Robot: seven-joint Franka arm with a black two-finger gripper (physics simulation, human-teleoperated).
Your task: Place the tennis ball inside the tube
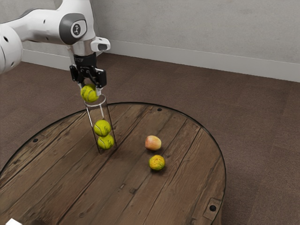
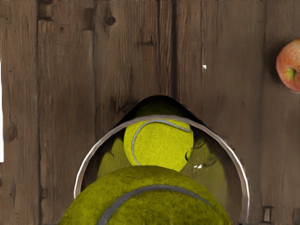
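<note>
My gripper [image 1: 89, 88] is at the top of the clear tube [image 1: 99, 112], shut on a tennis ball [image 1: 88, 93] held between its two fingers. That ball sits at the tube's rim, a little toward the exterior view's left of the opening's centre. Two more tennis balls [image 1: 102, 128] are stacked inside the upright tube. In the wrist view the held ball [image 2: 150, 199] covers part of the tube's round rim [image 2: 234, 161], and a ball inside the tube [image 2: 161, 143] shows beyond it.
On the round wooden table [image 1: 126, 187], a red-yellow apple [image 1: 153, 143] and a yellow-green round fruit [image 1: 157, 162] lie toward the exterior view's right of the tube. A white object [image 1: 13, 221] is at the near left edge.
</note>
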